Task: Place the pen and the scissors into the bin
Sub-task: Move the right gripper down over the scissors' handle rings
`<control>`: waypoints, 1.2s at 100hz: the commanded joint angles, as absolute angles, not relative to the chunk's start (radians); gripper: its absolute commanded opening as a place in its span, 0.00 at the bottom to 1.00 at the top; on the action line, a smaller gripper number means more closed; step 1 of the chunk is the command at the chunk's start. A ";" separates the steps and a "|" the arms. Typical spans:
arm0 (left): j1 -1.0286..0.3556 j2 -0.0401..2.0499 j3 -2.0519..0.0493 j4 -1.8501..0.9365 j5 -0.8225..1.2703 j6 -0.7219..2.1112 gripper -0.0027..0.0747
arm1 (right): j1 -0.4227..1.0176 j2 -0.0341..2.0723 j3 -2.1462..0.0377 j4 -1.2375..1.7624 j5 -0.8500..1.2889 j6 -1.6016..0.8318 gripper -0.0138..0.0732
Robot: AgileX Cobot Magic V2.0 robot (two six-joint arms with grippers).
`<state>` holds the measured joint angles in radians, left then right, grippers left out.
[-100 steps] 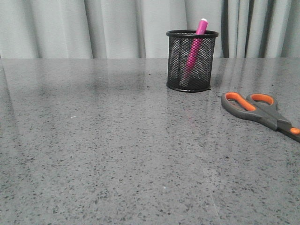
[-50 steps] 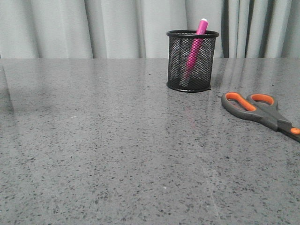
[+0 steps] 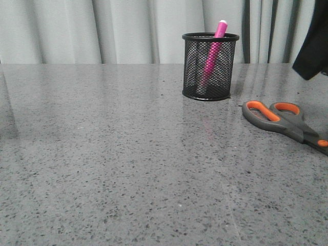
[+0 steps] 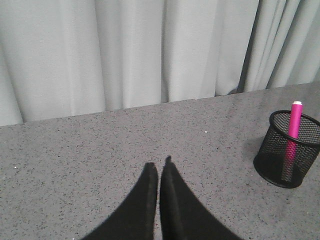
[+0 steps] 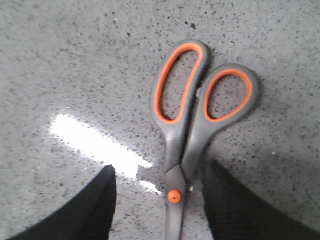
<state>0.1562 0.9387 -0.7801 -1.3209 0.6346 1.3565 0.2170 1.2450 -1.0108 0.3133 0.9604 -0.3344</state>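
In the front view, the bin [image 3: 210, 66] is seen standing upright on the counter [image 3: 102, 169] toward the far edge, with the pen [image 3: 213, 51] leaned inside it, its white tip raised above the rim. The scissors [image 3: 284, 120] are laid flat at about 4 o'clock from the bin, well apart, the blades cut off by the right border. Wide bare counter is left at 9 o'clock.

In the left wrist view, the left tool [image 4: 159, 170] is shown with fingers pressed together, holding nothing, above bare counter; the bin [image 4: 287, 150] is well apart.

In the right wrist view, the right tool [image 5: 159, 187] is spread apart, its fingers [image 5: 100, 200] set on either side of the scissors [image 5: 192, 120] near the pivot, untouched.
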 commanded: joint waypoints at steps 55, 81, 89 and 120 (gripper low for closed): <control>0.149 0.924 -0.804 -1.380 0.640 1.359 0.01 | 0.296 1.366 -1.060 0.152 0.923 -0.179 0.69; 0.149 0.924 -0.804 -1.380 0.636 1.359 0.01 | 0.296 1.366 -1.060 0.167 0.921 -0.177 0.71; 0.149 0.924 -0.804 -1.380 0.636 1.359 0.01 | 0.298 1.366 -1.060 0.167 0.921 -0.169 0.71; 0.149 0.924 -0.804 -1.380 0.636 1.362 0.01 | 0.332 1.395 -1.058 0.122 0.898 -0.107 0.71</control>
